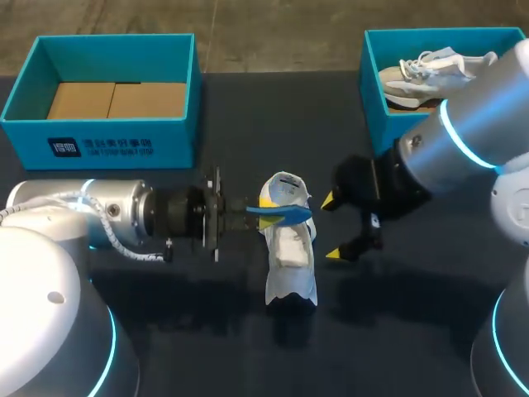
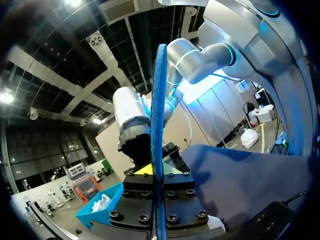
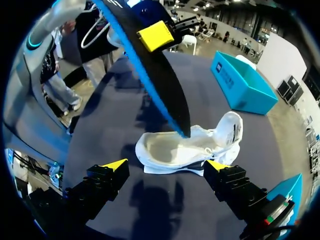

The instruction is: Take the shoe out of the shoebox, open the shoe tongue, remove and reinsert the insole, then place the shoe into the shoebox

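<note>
A white shoe (image 1: 291,252) stands on the dark table's middle, its opening upward. My left gripper (image 1: 258,211) is shut on a blue insole (image 1: 288,213), held on edge across the shoe's top. In the left wrist view the insole (image 2: 159,110) rises edge-on from between the yellow tips of the left gripper (image 2: 154,171). My right gripper (image 1: 332,227) stands open just right of the shoe, holding nothing. In the right wrist view the shoe (image 3: 180,147) lies ahead of the open right gripper (image 3: 166,165), and the insole (image 3: 155,75) slants down with its tip at the shoe's opening.
A teal shoebox (image 1: 107,136) with a cardboard liner stands at the back left. A second teal box (image 1: 372,91) at the back right holds another light shoe (image 1: 434,68). My right arm (image 1: 471,141) crosses in front of that box.
</note>
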